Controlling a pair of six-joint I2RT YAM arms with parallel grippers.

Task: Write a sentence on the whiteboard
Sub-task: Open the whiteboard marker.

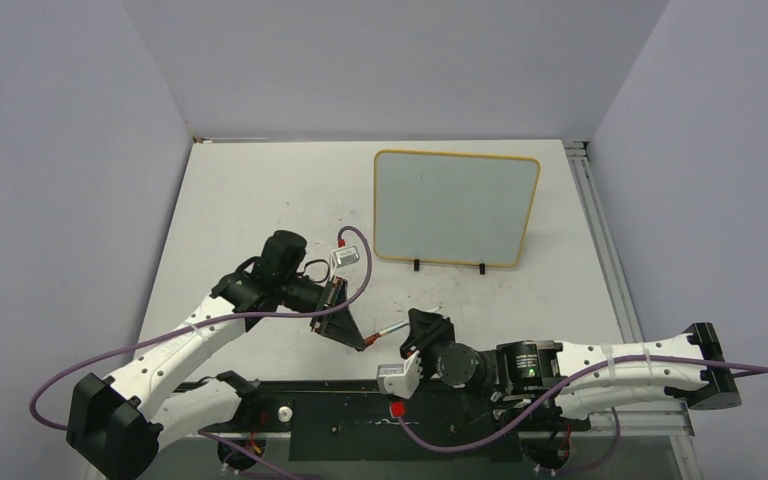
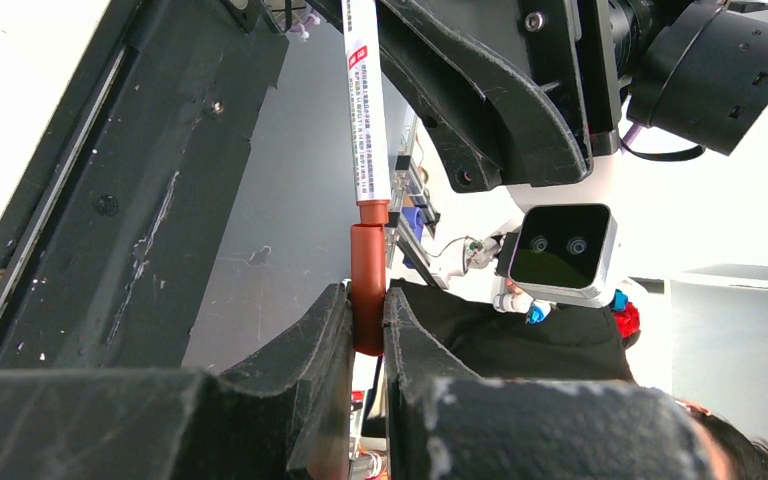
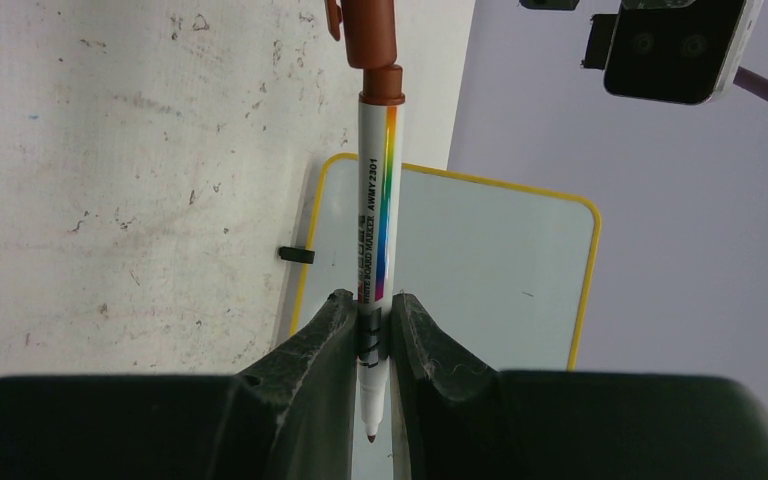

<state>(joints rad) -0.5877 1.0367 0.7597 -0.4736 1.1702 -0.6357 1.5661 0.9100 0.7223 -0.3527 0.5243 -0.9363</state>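
Observation:
The whiteboard (image 1: 457, 205) (image 3: 480, 270) stands upright on two black feet at the back of the table, its face blank; no sentence shows on it. A white marker (image 1: 390, 329) (image 2: 365, 100) (image 3: 378, 200) spans the gap between my two grippers above the near table. My left gripper (image 1: 365, 343) (image 2: 367, 320) is shut on the marker's brown cap (image 2: 367, 270) (image 3: 370, 40), which sits on the rear end. My right gripper (image 1: 410, 335) (image 3: 372, 330) is shut on the marker's body just behind the bare tip (image 3: 371, 436), which points back toward my wrist.
An aluminium rail (image 1: 600, 230) runs along the table's right edge. A black base plate (image 1: 360, 410) lies at the near edge between the arm bases. Purple cables (image 1: 360, 280) loop beside both arms. Grey walls close in the table.

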